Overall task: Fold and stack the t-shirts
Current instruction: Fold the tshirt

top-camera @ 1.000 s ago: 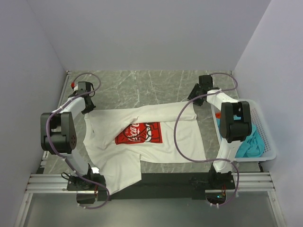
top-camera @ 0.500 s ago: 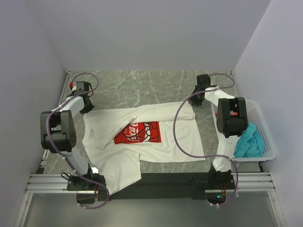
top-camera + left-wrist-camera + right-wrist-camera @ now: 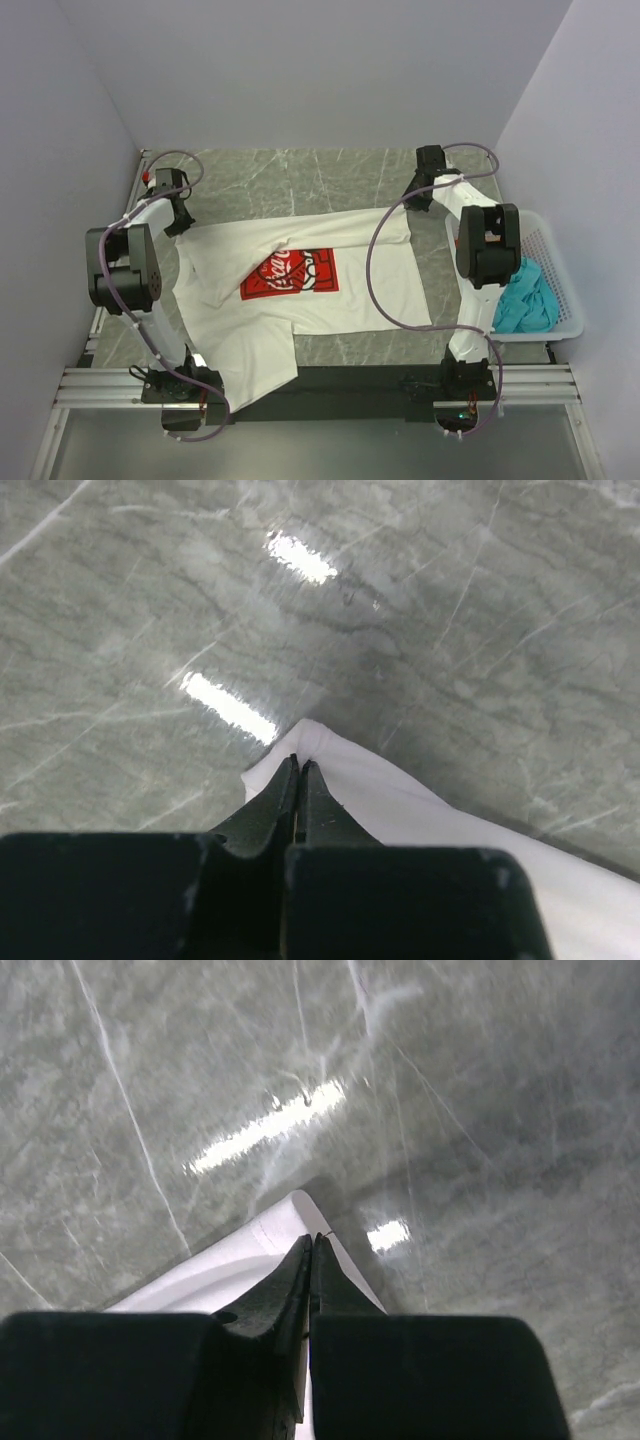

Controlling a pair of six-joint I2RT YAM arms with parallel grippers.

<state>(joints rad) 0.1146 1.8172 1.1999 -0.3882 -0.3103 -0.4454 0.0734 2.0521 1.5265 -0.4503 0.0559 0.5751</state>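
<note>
A white t-shirt (image 3: pixel 300 300) with a red square Coca-Cola print (image 3: pixel 290 274) lies spread across the grey marble table. Its far edge is stretched between both arms. My left gripper (image 3: pixel 172 222) is shut on the far left corner of the white cloth (image 3: pixel 330 765). My right gripper (image 3: pixel 412 203) is shut on the far right corner (image 3: pixel 270 1240), the jaws pinched together on the hem. In the basket on the right lies a crumpled teal t-shirt (image 3: pixel 524 300). One near corner of the white shirt hangs over the table's front edge (image 3: pixel 250 375).
A white plastic mesh basket (image 3: pixel 560 290) stands at the right edge of the table. Grey walls close in on the left, back and right. Bare marble table (image 3: pixel 300 180) lies beyond the shirt. Purple cables loop over both arms.
My right gripper has closed on the shirt's far right corner. Both grippers have moved toward the back of the table, drawing the shirt's far edge taut and further away.
</note>
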